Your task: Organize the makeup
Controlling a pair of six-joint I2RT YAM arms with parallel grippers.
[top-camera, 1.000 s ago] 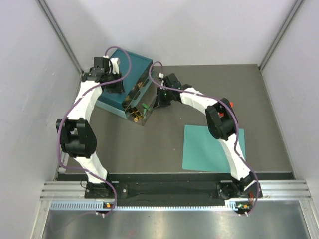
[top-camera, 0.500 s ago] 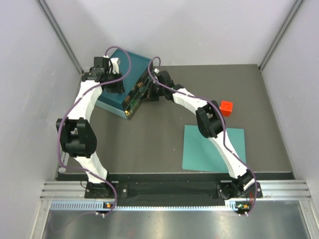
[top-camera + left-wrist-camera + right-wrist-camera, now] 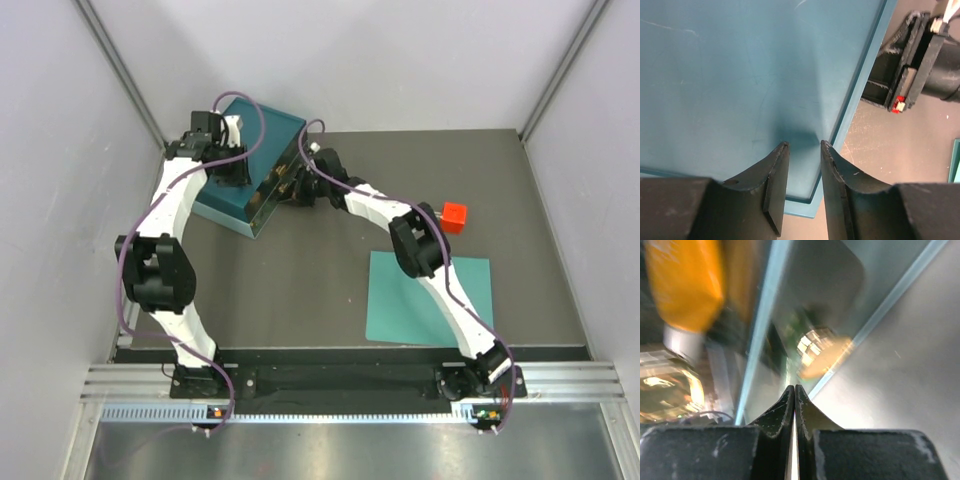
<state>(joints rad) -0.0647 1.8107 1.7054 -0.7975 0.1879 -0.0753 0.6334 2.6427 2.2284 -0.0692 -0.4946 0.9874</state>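
Observation:
The makeup lies inside a clear drawer (image 3: 268, 198) of the teal box (image 3: 262, 128) at the back left. In the right wrist view an orange tube (image 3: 685, 285) and a blurred beige piece (image 3: 825, 360) show through the clear wall (image 3: 765, 315). My right gripper (image 3: 296, 186) (image 3: 794, 387) is shut and empty, its tips against that clear front. My left gripper (image 3: 228, 172) (image 3: 804, 144) hovers at the box's teal top (image 3: 740, 70), open, nothing between its fingers. The drawer stands only slightly out of the box.
A small red cube (image 3: 455, 216) sits on the dark table right of the right arm's elbow. A flat teal mat (image 3: 430, 298) lies at the front right. Grey walls close in the table on three sides. The right gripper's body (image 3: 910, 65) shows beside the box.
My right gripper moved left and back, pushing the clear drawer from well out to almost inside the teal box. The right arm's elbow shifted left, uncovering the red cube. The left arm barely moved.

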